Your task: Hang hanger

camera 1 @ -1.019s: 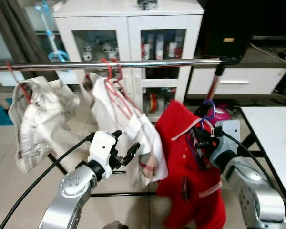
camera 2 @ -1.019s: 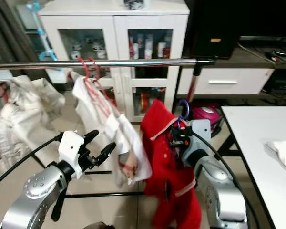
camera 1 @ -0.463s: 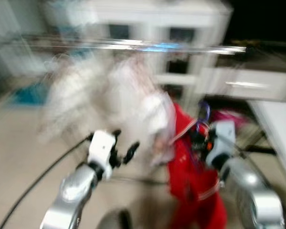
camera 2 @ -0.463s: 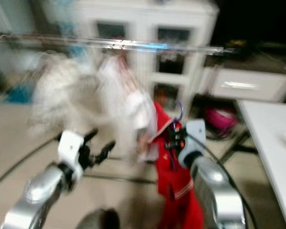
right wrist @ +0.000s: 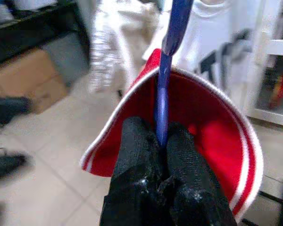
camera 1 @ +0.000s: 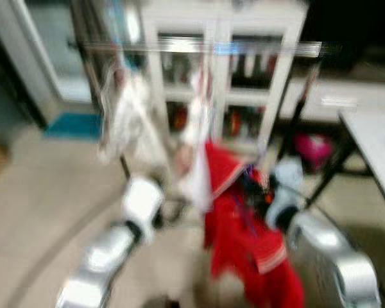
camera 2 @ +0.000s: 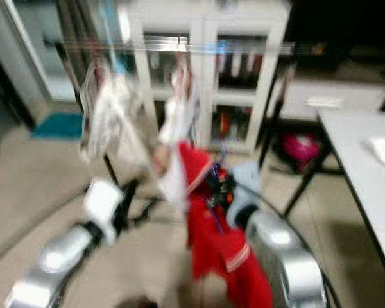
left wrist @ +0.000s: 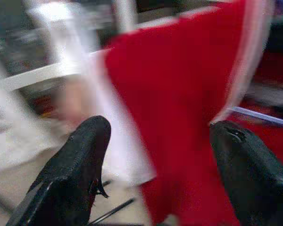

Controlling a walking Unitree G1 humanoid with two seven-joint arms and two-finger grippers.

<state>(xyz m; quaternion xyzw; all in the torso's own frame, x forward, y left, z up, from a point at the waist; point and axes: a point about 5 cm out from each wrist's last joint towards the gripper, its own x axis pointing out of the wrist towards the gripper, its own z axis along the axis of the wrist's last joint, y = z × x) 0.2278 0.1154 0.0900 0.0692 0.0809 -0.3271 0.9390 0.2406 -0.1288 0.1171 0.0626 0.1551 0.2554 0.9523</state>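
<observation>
between the right hand's (right wrist: 161,155) pressed-together fingers (right wrist: 137,155) sits the stem of a blue hanger (right wrist: 166,80), rising straight above them, with the red garment (camera 1: 244,237) draped on it and hanging around and below the hand. this all sits below the metal rail (camera 1: 199,47), beside the white clothes (camera 1: 131,119) hung there. the left hand (left wrist: 155,155) is spread, near the red cloth.

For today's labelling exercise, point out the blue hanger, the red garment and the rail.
blue hanger (right wrist: 162,101): right wrist view, on its stem just above the right hand.
red garment (camera 1: 234,240): left eye view, on its front.
rail (camera 1: 179,45): left eye view, on the bar's middle.
</observation>
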